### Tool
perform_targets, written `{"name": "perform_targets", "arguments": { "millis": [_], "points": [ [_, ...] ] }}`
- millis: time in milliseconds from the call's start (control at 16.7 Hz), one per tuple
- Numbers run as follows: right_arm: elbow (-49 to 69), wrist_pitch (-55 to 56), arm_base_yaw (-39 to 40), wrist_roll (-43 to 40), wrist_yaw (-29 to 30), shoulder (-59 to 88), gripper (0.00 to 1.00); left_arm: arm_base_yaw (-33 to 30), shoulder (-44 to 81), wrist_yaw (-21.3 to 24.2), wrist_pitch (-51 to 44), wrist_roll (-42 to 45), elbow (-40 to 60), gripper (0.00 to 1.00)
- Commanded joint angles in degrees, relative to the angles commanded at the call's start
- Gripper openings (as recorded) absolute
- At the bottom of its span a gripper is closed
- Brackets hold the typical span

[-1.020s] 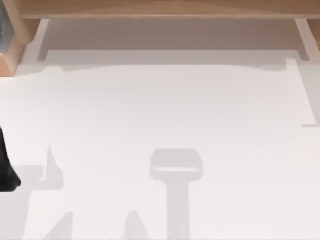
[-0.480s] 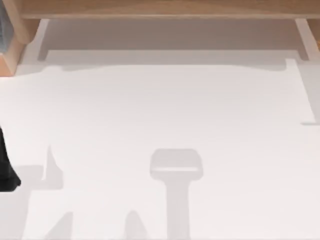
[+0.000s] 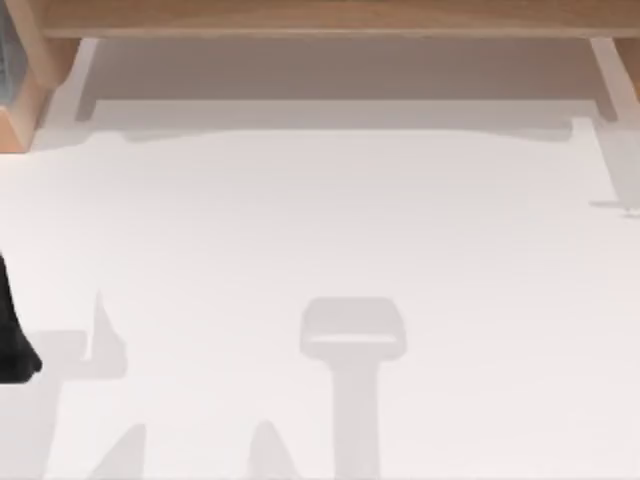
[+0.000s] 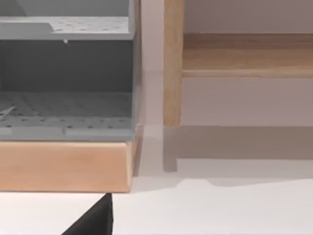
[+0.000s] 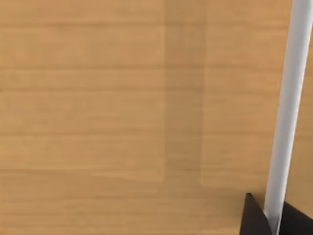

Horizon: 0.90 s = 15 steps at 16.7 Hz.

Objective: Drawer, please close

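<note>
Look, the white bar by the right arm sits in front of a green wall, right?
Not quite. The wall behind the white bar is light brown wood, not green. The right wrist view shows it.

Wooden frame [image 3: 320, 18] runs along the table's [image 3: 320, 230] far edge, a leg [image 3: 612, 75] standing on the tabletop at the right; left arm [image 3: 12, 330] sits at the table's left edge. Left wrist view: open drawer [image 4: 66, 164] juts forward beside an upright post [image 4: 172, 63], a perforated shelf [image 4: 66, 27] above its floor, crossbar [image 4: 247, 54] behind the post. Right wrist view: a rod [image 5: 288, 107], possibly the drawer handle, stands just in front of a wooden panel [image 5: 122, 107], with the right gripper's fingertip [image 5: 254, 218] beside its lower end
</note>
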Motion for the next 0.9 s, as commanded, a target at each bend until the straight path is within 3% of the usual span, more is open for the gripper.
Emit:
{"name": "perform_targets", "arguments": {
  "millis": [360, 900],
  "points": [
    [1.2, -1.2, 0.0, 0.1, 1.1, 1.1, 0.0, 0.0, 0.0, 0.0, 0.0, 0.0, 0.0, 1.0],
    [14.5, -8.9, 4.9, 0.0, 5.4, 6.3, 0.0, 0.0, 0.0, 0.0, 0.0, 0.0, 0.0, 1.0]
  ]
}}
